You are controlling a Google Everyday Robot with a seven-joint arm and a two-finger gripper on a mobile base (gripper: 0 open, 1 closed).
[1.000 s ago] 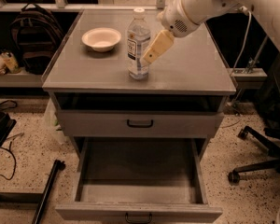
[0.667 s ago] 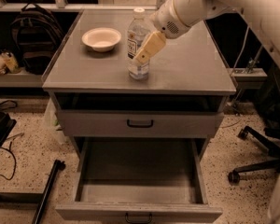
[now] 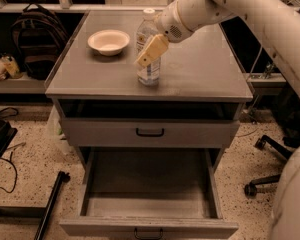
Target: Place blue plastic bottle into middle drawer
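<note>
The blue plastic bottle [image 3: 148, 70] stands upright on the grey cabinet top [image 3: 200, 69], a little left of its middle, with its white cap [image 3: 149, 12] showing. My gripper [image 3: 149, 53] comes in from the upper right and sits right at the bottle's front, level with its label and covering part of it. The middle drawer [image 3: 150, 184] is pulled wide open below; its bare grey floor holds nothing, and its dark handle [image 3: 148, 232] is at the bottom edge.
A white bowl [image 3: 109, 40] sits on the cabinet top, left of the bottle. A shallower grey drawer front with a black handle [image 3: 150, 132] is shut above the open drawer. A backpack [image 3: 37, 34] stands at left, a chair base [image 3: 262, 164] at right, and a black pole [image 3: 50, 204] lies on the floor.
My gripper has moved left, from the bottle's right side to its front. The bottle, the bowl and the drawers have not moved.
</note>
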